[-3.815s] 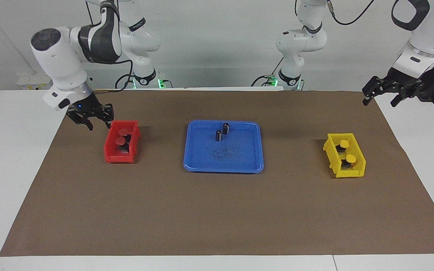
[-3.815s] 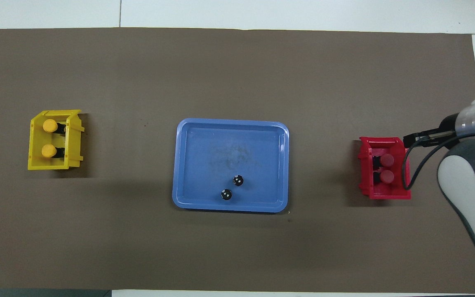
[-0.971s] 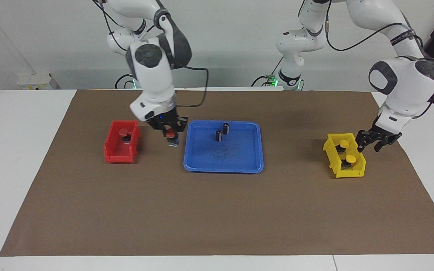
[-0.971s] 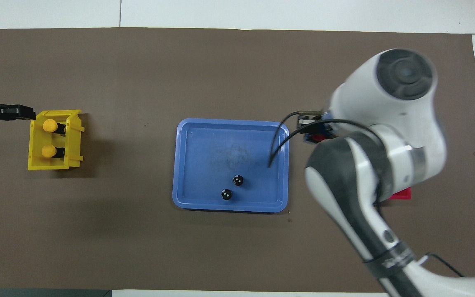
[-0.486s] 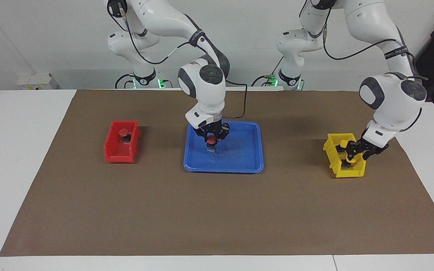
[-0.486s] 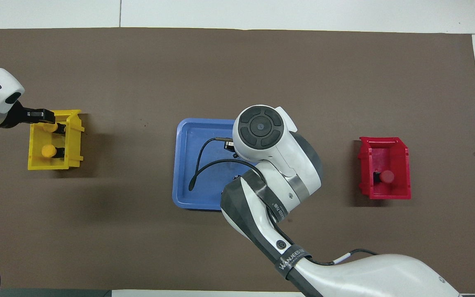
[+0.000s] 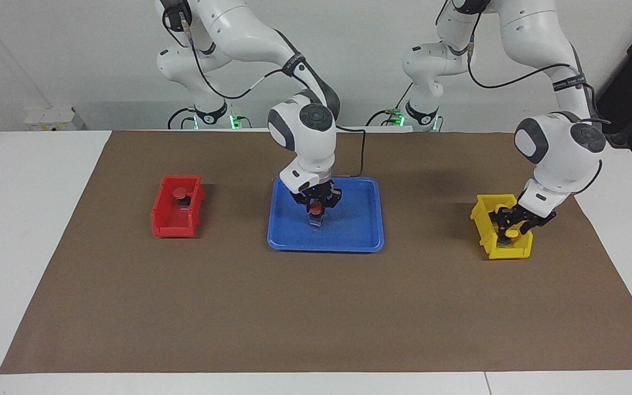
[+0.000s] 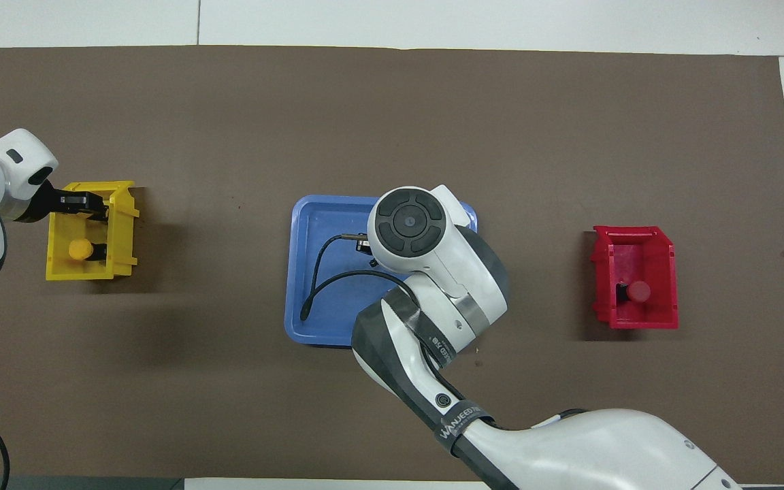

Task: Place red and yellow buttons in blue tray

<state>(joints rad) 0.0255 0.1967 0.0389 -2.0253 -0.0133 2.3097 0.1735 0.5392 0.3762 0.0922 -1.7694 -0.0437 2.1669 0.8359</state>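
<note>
My right gripper (image 7: 315,212) is shut on a red button (image 7: 315,209) and holds it low in the middle of the blue tray (image 7: 360,241). In the overhead view the right arm hides most of the tray (image 8: 310,224). A second red button (image 7: 179,192) stands in the red bin (image 7: 176,224) and also shows in the overhead view (image 8: 638,292). My left gripper (image 7: 508,224) is down in the yellow bin (image 7: 483,219), at the yellow button (image 7: 509,233) that is farther from the robots. The nearer yellow button (image 8: 79,249) stands free in the yellow bin (image 8: 58,269).
The red bin (image 8: 664,272) stands toward the right arm's end of the brown mat and the yellow bin toward the left arm's end. The two dark capless cylinders in the tray are hidden by the right arm.
My right gripper has carried the red button from the red bin into the tray and lowered it. My left gripper has come down into the yellow bin, over the farther yellow button.
</note>
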